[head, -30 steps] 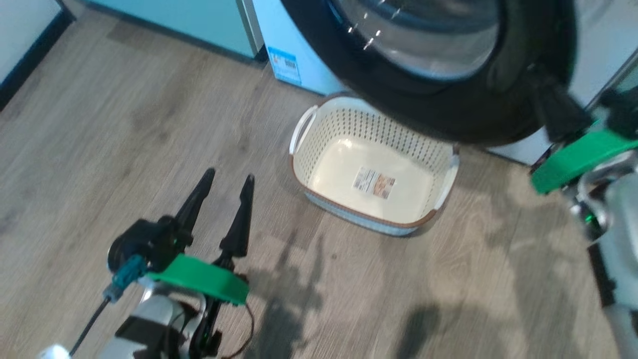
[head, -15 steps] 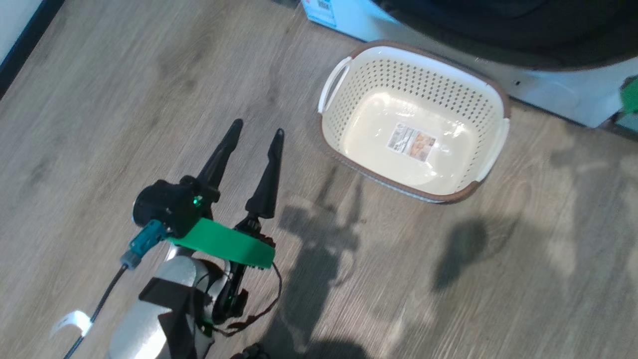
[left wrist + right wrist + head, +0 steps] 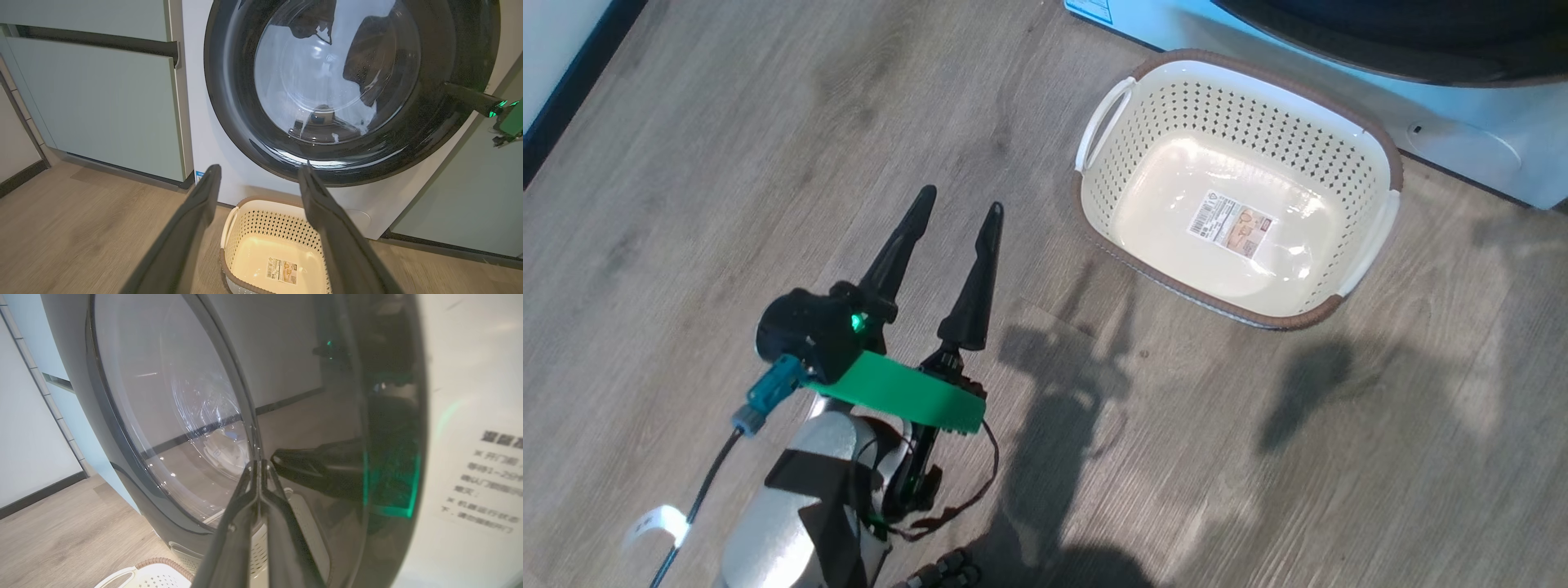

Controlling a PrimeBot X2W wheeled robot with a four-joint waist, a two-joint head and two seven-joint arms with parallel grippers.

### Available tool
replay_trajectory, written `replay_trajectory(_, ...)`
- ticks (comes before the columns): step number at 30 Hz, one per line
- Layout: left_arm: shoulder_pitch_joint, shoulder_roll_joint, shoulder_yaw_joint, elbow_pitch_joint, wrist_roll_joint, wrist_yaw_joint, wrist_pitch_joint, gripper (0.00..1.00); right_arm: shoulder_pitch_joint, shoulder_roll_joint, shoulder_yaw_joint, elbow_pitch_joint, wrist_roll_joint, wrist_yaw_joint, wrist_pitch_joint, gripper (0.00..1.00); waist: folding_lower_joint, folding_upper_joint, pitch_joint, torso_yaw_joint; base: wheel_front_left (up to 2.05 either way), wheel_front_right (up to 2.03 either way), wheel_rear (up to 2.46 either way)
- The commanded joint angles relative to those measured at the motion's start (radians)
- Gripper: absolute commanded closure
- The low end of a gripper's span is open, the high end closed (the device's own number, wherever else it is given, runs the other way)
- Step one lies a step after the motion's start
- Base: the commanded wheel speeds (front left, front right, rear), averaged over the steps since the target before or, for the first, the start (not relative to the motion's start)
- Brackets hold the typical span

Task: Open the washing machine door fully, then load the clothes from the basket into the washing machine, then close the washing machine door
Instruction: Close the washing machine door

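Note:
The basket (image 3: 1176, 106) stands on the wooden floor just in front of the washing machine (image 3: 1462, 122), with only a label on its bottom. My left gripper (image 3: 961, 200) hovers open and holding nothing, left of the basket (image 3: 265, 245). The washing machine door (image 3: 229, 102) lies against the machine's front; I cannot tell whether it is latched. My right gripper (image 3: 258, 467) is shut, its tips pressed to the door's glossy black rim (image 3: 388, 416) on the right side. Behind the glass lies a pale lump with a blue spot, seemingly the clothes (image 3: 222, 451).
Pale green cabinets (image 3: 94, 102) flank the machine on the left, and another panel (image 3: 457, 196) on the right. A dark skirting board (image 3: 572, 82) runs along the far left. Bare wooden floor (image 3: 1258, 457) spreads in front of the basket.
The head camera has tilted down, so the door and right gripper have slid out of its top edge. The left gripper stays open in the same pose. The basket has not moved.

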Motion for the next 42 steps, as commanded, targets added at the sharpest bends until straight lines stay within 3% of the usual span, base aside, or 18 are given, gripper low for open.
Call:
replay_trajectory(1,-0.015,0.016,0.044,-0.024,0.010,-0.005,-0.005,0.00,-0.041,-0.006,0.005,-0.021,-0.004,-0.003,-0.011,1.00,0.0000,0.0000,-0.001,0.001,0.00,0.00,0.00)
replay_trajectory(10,-0.003,-0.004,0.071,-0.008,0.035,-0.026,-0.005,0.00,-0.009,0.017,0.045,0.016,0.010,-0.003,-0.029,1.00,0.0000,0.0000,-0.026,-0.012,0.00,0.00,0.00)
replay_trajectory(18,0.030,-0.002,0.091,0.006,0.058,-0.034,-0.005,0.00,0.123,0.067,0.100,-0.030,0.057,-0.003,-0.036,1.00,0.0000,0.0000,-0.084,-0.059,0.00,0.00,0.00)
replay_trajectory(36,0.122,0.061,0.128,0.043,0.051,-0.025,0.013,0.00,0.635,0.166,0.062,-0.441,0.099,-0.003,-0.037,1.00,0.0000,0.0000,-0.253,-0.250,0.00,0.00,0.00)
replay_trajectory(38,0.133,0.068,0.134,0.043,0.047,-0.022,0.018,0.00,0.680,0.176,0.055,-0.477,0.098,-0.003,-0.037,0.74,0.0000,0.0000,-0.269,-0.270,0.00,0.00,0.00)
replay_trajectory(40,0.143,0.071,0.137,0.045,0.039,-0.021,0.024,0.00,0.719,0.183,0.046,-0.504,0.096,-0.003,-0.035,0.55,0.0000,0.0000,-0.285,-0.285,0.00,0.00,0.00)
replay_trajectory(41,0.148,0.072,0.138,0.047,0.032,-0.022,0.028,0.00,0.736,0.186,0.040,-0.516,0.095,-0.003,-0.033,0.15,0.0000,0.0000,-0.292,-0.292,0.00,0.00,0.00)
replay_trajectory(42,0.152,0.075,0.141,0.048,0.028,-0.022,0.030,0.00,0.752,0.188,0.035,-0.527,0.095,-0.003,-0.031,0.00,0.0000,0.0000,-0.300,-0.299,0.00,0.00,0.00)
